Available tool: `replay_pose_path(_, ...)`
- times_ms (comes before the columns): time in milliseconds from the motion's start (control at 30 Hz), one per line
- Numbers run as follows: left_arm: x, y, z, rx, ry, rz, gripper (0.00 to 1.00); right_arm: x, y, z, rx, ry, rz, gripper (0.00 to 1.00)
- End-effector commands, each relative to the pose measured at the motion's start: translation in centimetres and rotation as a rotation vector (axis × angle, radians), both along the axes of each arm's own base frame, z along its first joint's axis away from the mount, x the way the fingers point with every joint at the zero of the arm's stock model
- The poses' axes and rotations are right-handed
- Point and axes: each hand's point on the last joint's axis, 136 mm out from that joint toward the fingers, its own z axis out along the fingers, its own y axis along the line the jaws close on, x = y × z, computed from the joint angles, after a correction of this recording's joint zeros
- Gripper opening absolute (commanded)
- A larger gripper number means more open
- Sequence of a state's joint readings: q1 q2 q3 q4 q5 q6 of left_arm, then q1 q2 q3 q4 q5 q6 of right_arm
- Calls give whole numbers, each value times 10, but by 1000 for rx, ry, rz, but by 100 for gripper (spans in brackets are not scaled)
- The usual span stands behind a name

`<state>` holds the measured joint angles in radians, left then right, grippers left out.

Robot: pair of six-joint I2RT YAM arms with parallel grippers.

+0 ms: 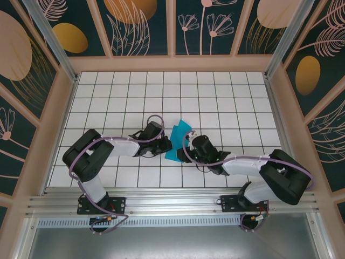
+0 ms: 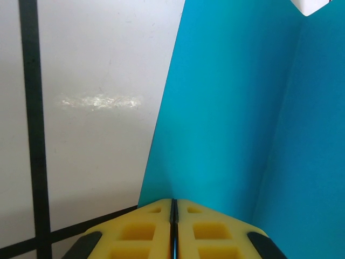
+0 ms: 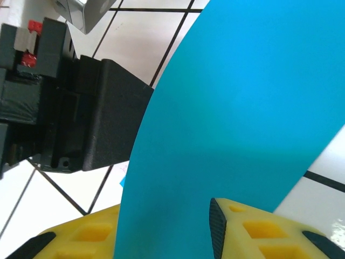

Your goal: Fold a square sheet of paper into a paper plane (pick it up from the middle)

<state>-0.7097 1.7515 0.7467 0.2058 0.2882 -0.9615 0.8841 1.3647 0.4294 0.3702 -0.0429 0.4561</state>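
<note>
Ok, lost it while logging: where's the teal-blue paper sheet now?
Top view: the creased teal-blue paper sheet is at the middle of the white tiled table, between the left gripper and right gripper.

A white tiled floor (image 1: 215, 91) with dark grid lines lay under bright, even light, and one tile carried a smeared glare patch (image 2: 99, 101). Dark teal wall panels (image 1: 135, 21) painted with peach and gold leaves and flowers closed the left, far and right sides, set in pale wooden frames (image 1: 172, 63). Aluminium rails (image 1: 172, 202) ran along the near edge.
</note>
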Motion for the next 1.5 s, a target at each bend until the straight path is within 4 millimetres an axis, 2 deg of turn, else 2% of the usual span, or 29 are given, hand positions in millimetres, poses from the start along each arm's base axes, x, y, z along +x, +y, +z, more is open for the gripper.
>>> replay_pose_path(0, -2, 1, -9, 25, 17, -8, 12, 0, -7, -3, -68, -76, 2, 39)
replay_pose_path(433, -2, -1, -11, 22, 22, -12, 12, -7, -2, 0, -134, -287, 61, 40)
replay_pose_path(633, -1, 0, -11, 23, 21, -12, 12, -8, -7, 1, -168, -366, 51, 38)
replay_pose_path(833, -2, -1, -13, 25, 24, -16, 12, -9, -9, 5, -177, -416, 50, 32)
replay_pose_path(933, -2, 0, -14, 28, 28, -15, 12, -9, -7, 12, -150, -430, 50, 25)
replay_pose_path(1167, -3, 1, -15, 34, 26, -17, 12, -5, -5, 15, -85, -373, 44, 14)
replay_pose_path(1233, -3, 1, -15, 36, 27, -17, 12, -5, -4, 15, -63, -349, 45, 14)
replay_pose_path(1333, -4, 2, -16, 37, 31, -17, 12, -3, -4, 18, -36, -325, 45, 22)
replay_pose_path(1467, -4, 1, -16, 36, 31, -19, 12, -1, -4, 27, -1, -333, 40, 24)
